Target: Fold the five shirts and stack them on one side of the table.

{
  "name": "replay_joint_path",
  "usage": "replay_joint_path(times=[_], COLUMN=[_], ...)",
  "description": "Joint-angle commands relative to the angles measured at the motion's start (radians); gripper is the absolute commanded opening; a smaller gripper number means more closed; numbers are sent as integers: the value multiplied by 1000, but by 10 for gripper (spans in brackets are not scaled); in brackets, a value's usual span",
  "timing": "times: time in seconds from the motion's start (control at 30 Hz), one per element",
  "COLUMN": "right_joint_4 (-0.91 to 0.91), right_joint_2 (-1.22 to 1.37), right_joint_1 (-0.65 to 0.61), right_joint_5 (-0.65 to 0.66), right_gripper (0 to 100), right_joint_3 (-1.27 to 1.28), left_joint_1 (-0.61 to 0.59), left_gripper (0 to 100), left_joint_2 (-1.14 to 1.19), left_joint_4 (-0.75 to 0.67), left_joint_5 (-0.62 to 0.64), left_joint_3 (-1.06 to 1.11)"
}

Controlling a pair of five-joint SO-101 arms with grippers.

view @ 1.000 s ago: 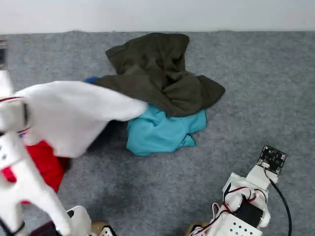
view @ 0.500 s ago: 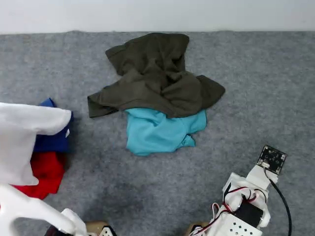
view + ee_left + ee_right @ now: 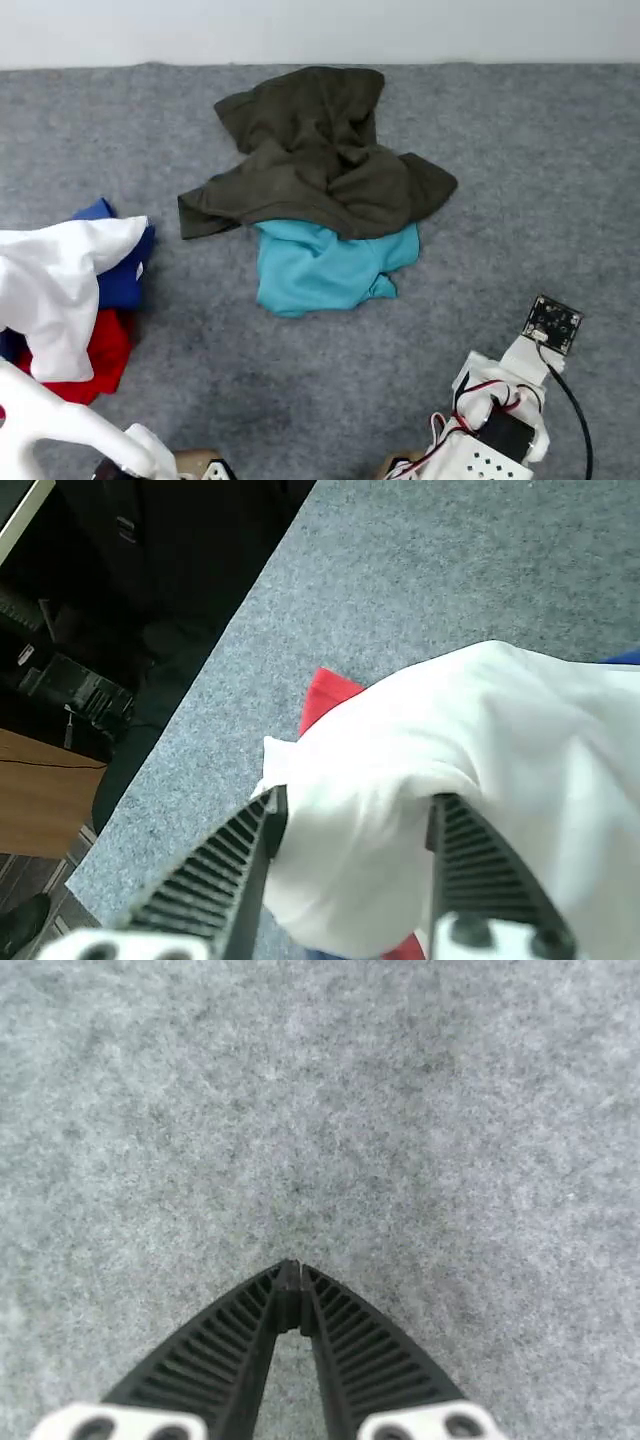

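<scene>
Well off to the left-arm side of the teal shirt [image 3: 320, 265], the white shirt [image 3: 60, 290] lay crumpled over the blue shirt [image 3: 125, 280] and the red shirt [image 3: 100, 355].

Left gripper [image 3: 357, 800]: jaws stood wide, one either side of a bunched fold of white cloth. No firm pinch evident.

Olive shirt [image 3: 310, 150] lay on the far side of the teal shirt, overlapping its far edge.

Right gripper [image 3: 292, 1300], on the near side of the teal shirt and well apart from it: jaws closed tip to tip over bare grey worktop [image 3: 520, 150], holding nothing.

None of the five looked folded.

Judgement: the step in hand was moving the white shirt aside onto the blue and red shirts. To do it well:
- let it go on top of the blue and red, not on the bare worktop between the teal shirt and the pile;
- grip a hem or shoulder seam rather than a bunch, so the cloth falls flat;
- keep the jaws shallow, or the blue shirt underneath may come up too.
</scene>
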Motion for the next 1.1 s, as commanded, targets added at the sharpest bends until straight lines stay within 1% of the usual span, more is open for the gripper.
replay_joint_path(times=[0.0,0.1,0.2,0.3,0.4,0.53,0.67,0.77,0.87,1.07], right_joint_4=[4,4,4,4,4,4,4,4,4,4], right_joint_2=[-2,-2,-2,-2,-2,-2,-2,-2,-2,-2], right_joint_1=[16,16,16,16,16,16,16,16,16,16], right_joint_5=[-6,-6,-6,-6,-6,-6,-6,-6,-6,-6], right_gripper=[11,11,11,11,11,11,11,11,11,11], right_joint_3=[14,14,14,14,14,14,14,14,14,14], left_joint_1=[11,11,11,26,95,233,384,480,575,721], left_gripper=[236,235,235,235,235,235,235,235,235,235], left_joint_2=[-37,-37,-37,-31,-29,-28,-28,-9,68,348], left_joint_4=[-31,-29,-18,68,144,203,232,232,227,226], left_joint_5=[-18,-12,57,115,157,221,265,273,272,265], left_joint_3=[-7,-7,-38,-147,-257,-357,-372,-371,-372,-423])
